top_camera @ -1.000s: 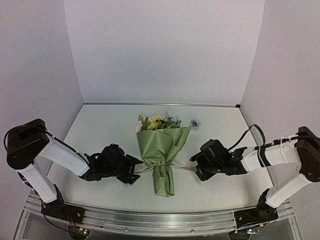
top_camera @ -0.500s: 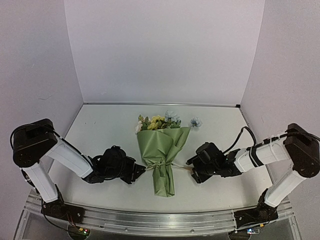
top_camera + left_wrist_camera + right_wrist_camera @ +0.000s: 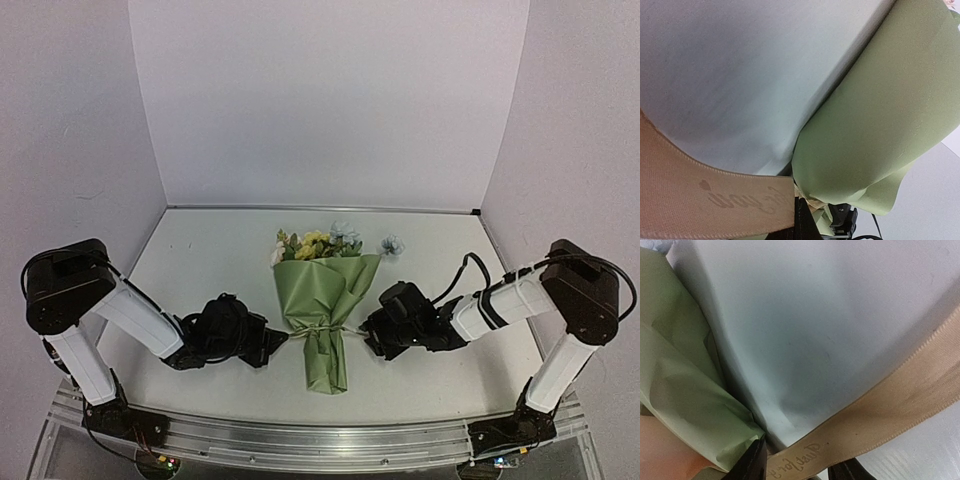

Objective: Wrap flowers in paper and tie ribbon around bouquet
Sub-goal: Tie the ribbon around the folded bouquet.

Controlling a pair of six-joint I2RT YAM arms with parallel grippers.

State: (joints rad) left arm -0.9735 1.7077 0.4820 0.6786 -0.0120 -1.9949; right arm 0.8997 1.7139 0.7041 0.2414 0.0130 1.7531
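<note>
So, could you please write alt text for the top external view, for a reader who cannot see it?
A bouquet of yellow and pale flowers in green paper lies on a white table, a tan ribbon wrapped round its waist. The left hand and right hand sit low on either side, each at a ribbon end.

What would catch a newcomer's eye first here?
The bouquet, a cone of olive-green paper with yellow and pale blue flowers at its far end, lies in the middle of the table. A tan ribbon circles its waist. The left gripper is shut on one end, and the other end runs between the fingers of the right gripper.
</note>
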